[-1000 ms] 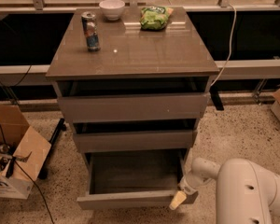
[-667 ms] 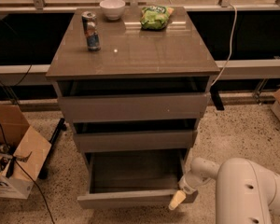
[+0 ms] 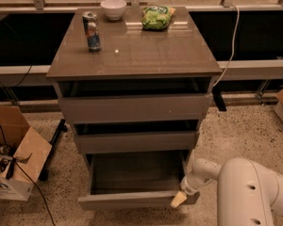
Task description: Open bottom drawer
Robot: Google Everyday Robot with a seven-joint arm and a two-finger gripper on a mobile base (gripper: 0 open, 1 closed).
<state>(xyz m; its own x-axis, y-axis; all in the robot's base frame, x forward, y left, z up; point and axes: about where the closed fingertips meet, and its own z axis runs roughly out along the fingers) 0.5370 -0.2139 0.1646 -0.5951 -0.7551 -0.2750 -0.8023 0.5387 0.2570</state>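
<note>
**Bottom drawer well out, claw at its right corner**

Bottom drawer [image 3: 127, 200] stands well out from the foot of the cabinet, nearer than the middle drawer [image 3: 134, 141] and top drawer [image 3: 134, 108], with its grey tray in view. The claw [image 3: 178, 199] sits against the right end of the drawer front; whether it is released or clenched I cannot tell.

The task looks close to done. Contact so far to the right could skew the drawer in its runners if the pull goes on. The glossy, handleless front gives little purchase, so a slip seems likely. A jolt might rock the can [image 3: 91, 30] standing on the worktop [image 3: 146, 51].

That glossy brown worktop also carries a white bowl [image 3: 113, 8] and a green bag [image 3: 157, 18] at its far edge. The floor [image 3: 240, 135] is speckled stone. An open cardboard box [image 3: 16, 161] lies to the left, and a white cable [image 3: 234, 36] hangs at the right.
</note>
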